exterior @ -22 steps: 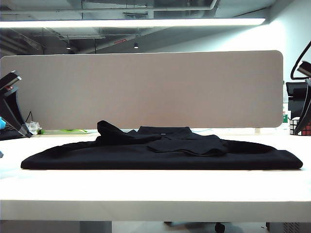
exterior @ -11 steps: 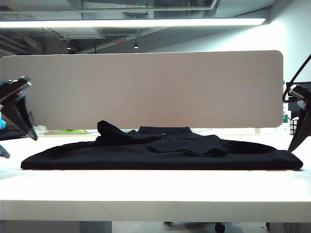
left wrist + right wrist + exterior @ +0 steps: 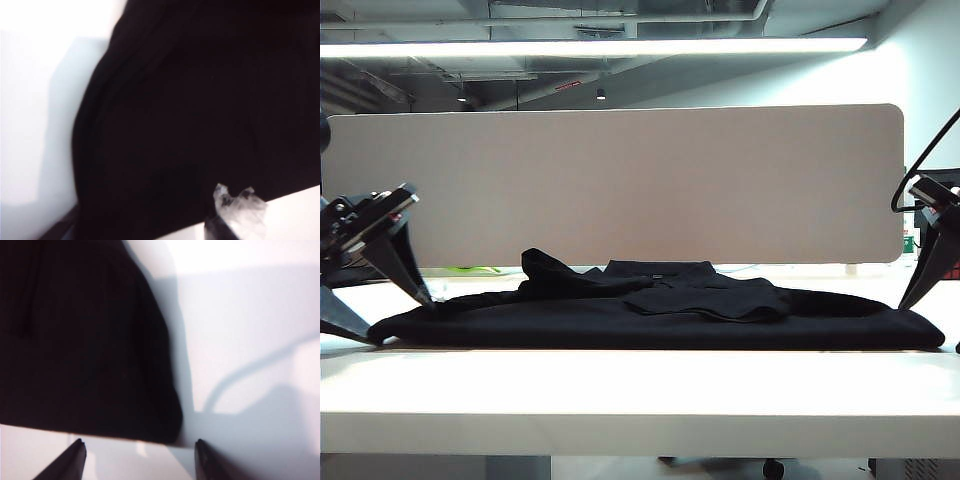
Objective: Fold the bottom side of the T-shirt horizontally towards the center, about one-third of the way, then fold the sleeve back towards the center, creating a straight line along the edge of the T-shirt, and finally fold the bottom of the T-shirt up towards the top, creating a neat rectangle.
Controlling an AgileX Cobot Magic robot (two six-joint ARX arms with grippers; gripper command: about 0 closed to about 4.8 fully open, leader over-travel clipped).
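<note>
Lying flat on the white table [image 3: 640, 390], the T-shirt [image 3: 650, 318] is folded into a long black strip, and the bottom of the T-shirt [image 3: 650, 343] runs along its near side. The left gripper [image 3: 382, 310] sits at the shirt's left end with fingers spread wide, one tip above the cloth and one beside it. The right gripper [image 3: 139, 457] sits at the shirt's right end, its fingers [image 3: 75, 452] spread apart around the corner, not pinching it.

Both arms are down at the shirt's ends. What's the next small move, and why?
Probably lower both a touch further, then close. The left gripper and right gripper flank the T-shirt corners with jaws open, holding nothing; the right sits just off the corner.
</note>
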